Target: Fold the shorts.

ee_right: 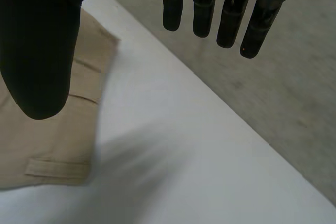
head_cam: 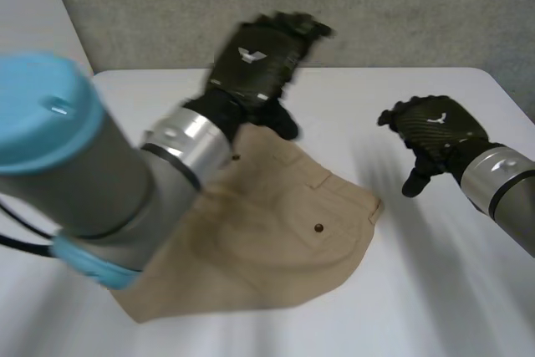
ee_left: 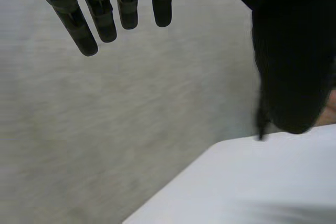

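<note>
Shorts (head_cam: 276, 240) are lying flat in the middle of the white table (head_cam: 435, 290), tan, with the near-left part tucked out of sight under my left arm. Nothing's gripping them right now. My left hand (head_cam: 255, 60) hangs in the air over the far edge of the table, fingers (ee_left: 100, 19) straight and spread, holding nothing. My right hand (head_cam: 435, 127) hovers off to the right of the cloth, also loose and empty, with its fingers (ee_right: 231, 14) straight.

So I'd call this the gap before a grab. I see two buttons, and the shorts might already be folded leg over leg, but I honestly can't tell for sure.

As for how they lie, the long axis runs diagonally, from near-left to far-right. The waistband end with the belt loops points toward my right hand, and the leg end runs back under my left arm.

For the next move, I figure both hands need to come down onto the cloth. The right one is close to the waistband corner, so it pinches there. The left has further to travel to reach the leg end. Then one end gets carried over the other, across that long axis.
</note>
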You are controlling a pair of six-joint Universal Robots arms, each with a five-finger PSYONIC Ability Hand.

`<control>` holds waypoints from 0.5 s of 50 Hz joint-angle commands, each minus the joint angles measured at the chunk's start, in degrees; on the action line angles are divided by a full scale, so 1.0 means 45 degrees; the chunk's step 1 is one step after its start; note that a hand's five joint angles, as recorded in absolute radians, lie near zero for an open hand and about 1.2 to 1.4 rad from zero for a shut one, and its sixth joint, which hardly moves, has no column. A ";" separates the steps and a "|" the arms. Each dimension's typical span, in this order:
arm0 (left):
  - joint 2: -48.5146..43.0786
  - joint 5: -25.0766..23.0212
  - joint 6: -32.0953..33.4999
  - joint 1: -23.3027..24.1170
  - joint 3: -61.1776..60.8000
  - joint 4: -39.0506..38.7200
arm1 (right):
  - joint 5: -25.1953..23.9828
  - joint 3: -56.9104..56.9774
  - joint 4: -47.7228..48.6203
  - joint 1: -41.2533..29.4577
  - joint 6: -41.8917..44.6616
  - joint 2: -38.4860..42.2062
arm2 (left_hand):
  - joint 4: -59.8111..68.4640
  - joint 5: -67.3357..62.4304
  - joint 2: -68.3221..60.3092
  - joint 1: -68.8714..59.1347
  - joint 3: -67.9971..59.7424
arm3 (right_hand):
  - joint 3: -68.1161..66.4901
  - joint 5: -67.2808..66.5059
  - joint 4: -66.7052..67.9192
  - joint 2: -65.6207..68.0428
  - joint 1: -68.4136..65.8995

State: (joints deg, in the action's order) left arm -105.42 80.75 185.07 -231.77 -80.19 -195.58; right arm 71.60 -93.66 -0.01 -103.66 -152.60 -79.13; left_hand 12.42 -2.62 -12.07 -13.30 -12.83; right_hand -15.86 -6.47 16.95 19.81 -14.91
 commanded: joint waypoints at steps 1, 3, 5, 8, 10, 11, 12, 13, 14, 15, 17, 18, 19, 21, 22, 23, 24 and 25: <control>0.2176 0.2053 0.0124 -0.0625 -0.1826 0.3264 | -0.1360 -0.0416 -0.0565 -0.0032 0.2619 0.0104 | 0.0219 -0.0175 -0.0296 -0.0024 -0.0129 | -0.0622 -0.0486 0.0380 -0.0256 -0.0834; 0.2449 0.2424 0.0182 -0.0664 -0.2236 0.4084 | -0.1439 -0.0553 -0.0701 -0.0109 0.4002 0.0260 | 0.0332 -0.0288 -0.0410 -0.0137 -0.0242 | -0.1515 -0.1379 0.1273 0.0637 -0.1727; 0.2723 0.2952 0.0202 -0.0723 -0.2880 0.5042 | -0.1517 -0.0553 -0.0702 -0.0149 0.4592 0.0494 | 0.0444 -0.0400 -0.0521 -0.0249 -0.0354 | -0.1929 -0.1794 0.1687 0.1051 -0.2141; 0.2880 0.3479 0.0202 -0.0703 -0.3544 0.5746 | -0.1595 -0.0437 -0.0682 -0.0130 0.5335 0.0982 | 0.0519 -0.0475 -0.0596 -0.0324 -0.0428 | -0.2454 -0.2318 0.2212 0.1576 -0.2666; 0.2939 0.3947 0.0163 -0.0567 -0.4148 0.6079 | -0.1615 -0.0203 -0.0682 -0.0110 0.5959 0.1508 | 0.0890 -0.0846 -0.0967 -0.0694 -0.0799 | -0.2862 -0.2727 0.2620 0.1985 -0.3074; 0.3016 0.4259 0.0144 -0.0489 -0.4577 0.6119 | -0.1634 -0.0105 -0.0624 -0.0110 0.6059 0.1704 | 0.1152 -0.1108 -0.1229 -0.0957 -0.1062 | -0.3051 -0.2915 0.2809 0.2173 -0.3263; 0.3017 0.4262 0.0144 -0.0488 -0.4582 0.6120 | -0.1634 -0.0104 -0.0624 -0.0110 0.6060 0.1706 | 0.1155 -0.1111 -0.1232 -0.0959 -0.1064 | -0.3053 -0.2917 0.2811 0.2175 -0.3265; 0.3036 0.4398 0.0124 -0.0450 -0.4775 0.6100 | -0.1808 0.0302 -0.0624 -0.0033 0.6427 0.2441 | 0.1266 -0.1222 -0.1343 -0.1070 -0.1175 | -0.3682 -0.3546 0.3440 0.2804 -0.3894; 0.2998 0.4786 0.0105 -0.0314 -0.5280 0.6042 | -0.1868 0.0403 -0.0624 -0.0032 0.6431 0.2641 | 0.1637 -0.1593 -0.1714 -0.1442 -0.1546 | -0.3837 -0.3701 0.3594 0.2959 -0.4048; 0.2959 0.4886 0.0085 -0.0274 -0.5381 0.6003 | -0.1965 0.0500 -0.0624 -0.0032 0.6450 0.2817 | 0.1715 -0.1670 -0.1792 -0.1519 -0.1624 | -0.4060 -0.3924 0.3818 0.3182 -0.4272; 0.2881 0.5043 0.0085 -0.0176 -0.5596 0.5847 | -0.2199 0.0618 -0.0585 -0.0012 0.6450 0.3111 | 0.1976 -0.1932 -0.2053 -0.1781 -0.1885 | -0.4546 -0.4410 0.4304 0.3668 -0.4758; 0.2803 0.5160 0.0085 -0.0098 -0.5733 0.5672 | -0.2317 0.0677 -0.0565 0.0007 0.6470 0.3267 | 0.2347 -0.2303 -0.2424 -0.2152 -0.2257 | -0.4770 -0.4635 0.4528 0.3892 -0.4982; 0.2764 0.5199 0.0104 -0.0078 -0.5811 0.5593 | -0.2589 0.0793 -0.0526 0.0007 0.6489 0.3520 | 0.2536 -0.2492 -0.2613 -0.2341 -0.2445 | -0.4958 -0.4822 0.4715 0.4080 -0.5169; 0.2666 0.5297 0.0104 -0.0078 -0.5929 0.5437 | -0.2883 0.1008 -0.0448 0.0007 0.6431 0.3930 | 0.2873 -0.2829 -0.2950 -0.2677 -0.2782 | -0.5256 -0.5121 0.5014 0.4378 -0.5468; 0.2588 0.5336 0.0104 -0.0078 -0.6045 0.5301 | -0.2942 0.1067 -0.0448 0.0007 0.6431 0.4048 | 0.2985 -0.2941 -0.3063 -0.2790 -0.2895 | -0.5370 -0.5234 0.5127 0.4492 -0.5581; 0.2549 0.5356 0.0104 -0.0097 -0.6085 0.5241 | -0.2982 0.1106 -0.0448 0.0007 0.6412 0.4146 | 0.3060 -0.3016 -0.3138 -0.2865 -0.2970 | -0.5408 -0.5272 0.5166 0.4530 -0.5619; 0.2529 0.5375 0.0104 -0.0117 -0.6124 0.5221 | -0.3021 0.1145 -0.0448 0.0007 0.6392 0.4263 | 0.3061 -0.3017 -0.3138 -0.2866 -0.2971 | -0.5408 -0.5272 0.5166 0.4530 -0.5620; 0.2509 0.5376 0.0104 -0.0156 -0.6163 0.5202 | -0.3060 0.1223 -0.0428 0.0007 0.6392 0.4439 | 0.3061 -0.3017 -0.3138 -0.2866 -0.2971 | -0.5408 -0.5272 0.5166 0.4530 -0.5620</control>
State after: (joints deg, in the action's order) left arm -92.82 104.18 185.52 -232.28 -106.36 -169.84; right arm 60.51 -90.30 -2.39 -103.68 -123.23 -63.73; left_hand 20.51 -10.68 -20.41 -20.38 -20.38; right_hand -32.96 -21.54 32.85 32.91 -28.14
